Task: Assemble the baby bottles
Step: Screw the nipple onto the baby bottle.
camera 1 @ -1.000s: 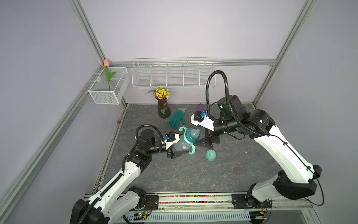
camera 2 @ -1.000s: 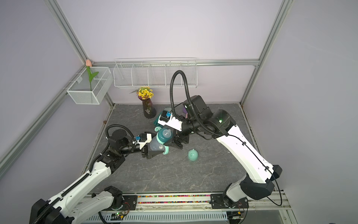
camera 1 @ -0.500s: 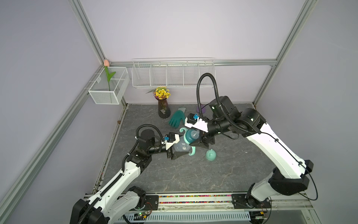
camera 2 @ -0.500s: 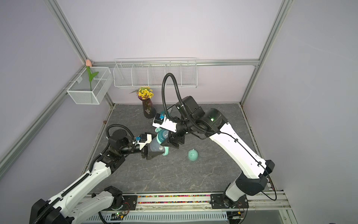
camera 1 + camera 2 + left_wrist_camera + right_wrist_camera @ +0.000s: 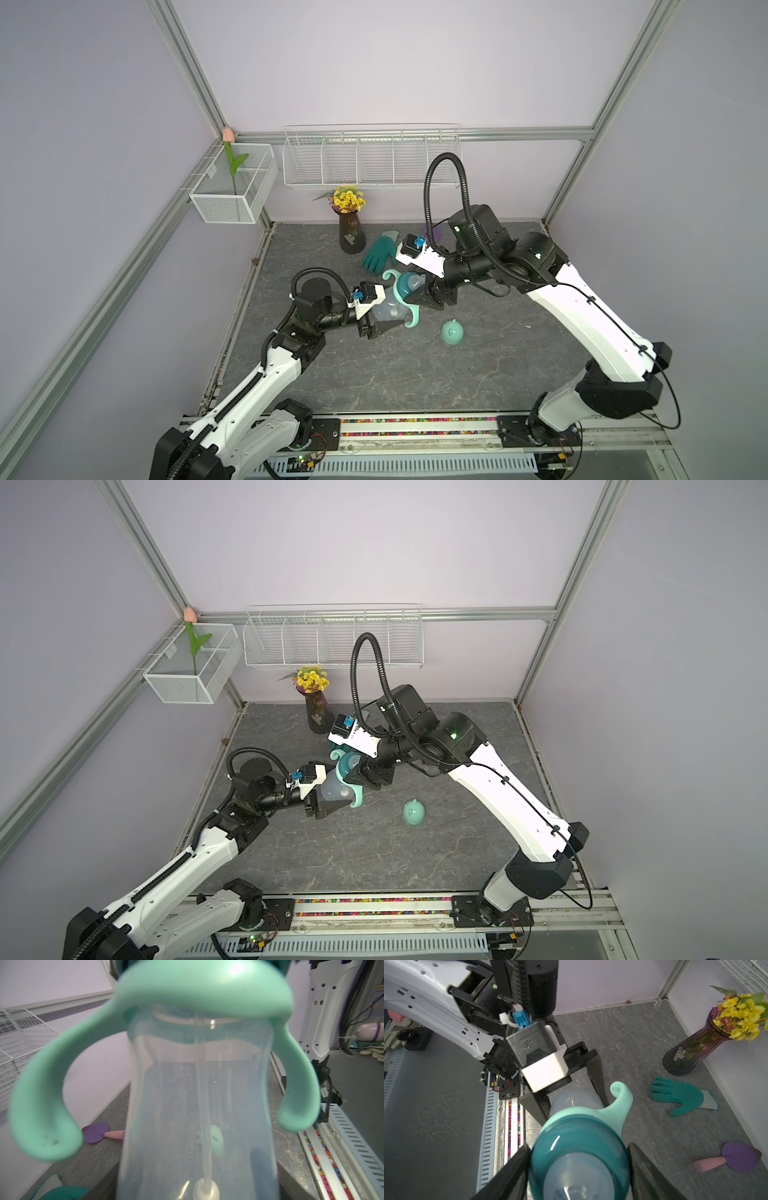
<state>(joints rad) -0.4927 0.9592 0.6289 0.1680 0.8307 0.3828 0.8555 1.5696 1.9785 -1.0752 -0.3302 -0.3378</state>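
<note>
Two pincers: left pincer is clamping bottle body; right pincer is straddling teal collar, grip unclear; open tabletop underneath.

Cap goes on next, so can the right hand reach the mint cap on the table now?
Probably, once free: the right hand straddles the teal collar, but the cap lies unobstructed nearby.

We see pale lilac walls on three sides, framed by aluminium posts — the light on them soft and even. Our floor is a grey, marble-veined mat. A white wire rack hangs on the back wall, a white mesh basket on the side wall beside the corner.
</note>
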